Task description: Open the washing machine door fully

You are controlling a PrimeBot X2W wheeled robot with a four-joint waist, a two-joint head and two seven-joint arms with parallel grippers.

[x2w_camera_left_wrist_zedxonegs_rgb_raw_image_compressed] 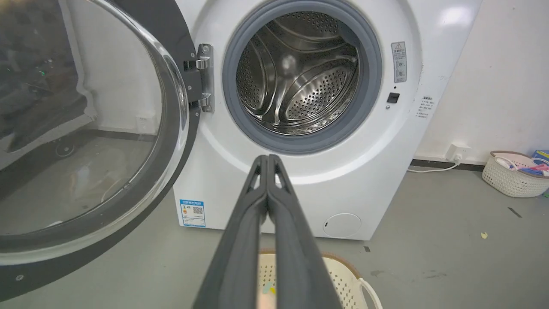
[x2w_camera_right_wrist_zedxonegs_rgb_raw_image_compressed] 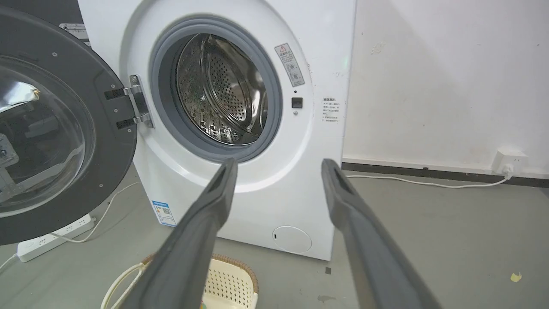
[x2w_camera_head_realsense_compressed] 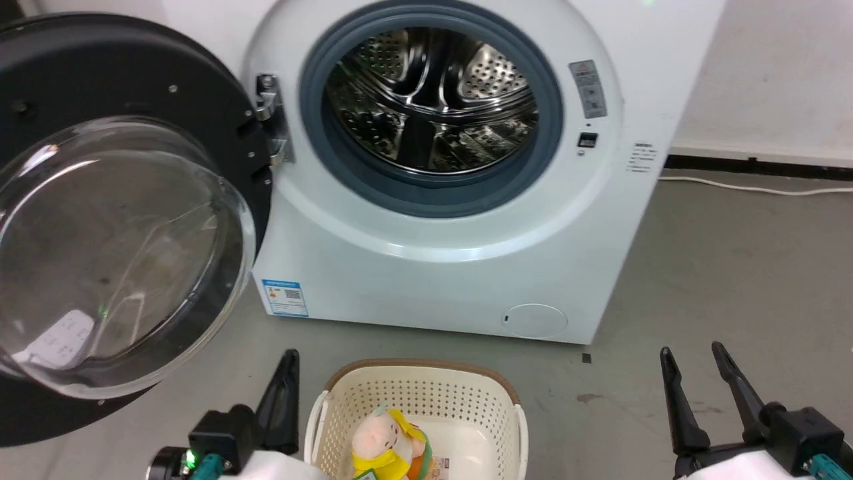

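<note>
The washing machine door (x2w_camera_head_realsense_compressed: 126, 220) stands swung wide, left of the exposed drum (x2w_camera_head_realsense_compressed: 433, 100); opening looks done or nearly so. Below the drum, the left gripper (x2w_camera_head_realsense_compressed: 291, 357) is pressed together on nothing and the right gripper (x2w_camera_head_realsense_compressed: 690, 350) is spread apart.

The washing machine door (x2w_camera_head_realsense_compressed: 113, 220) (black rim, bulging clear glass) stands swung wide open.
</note>
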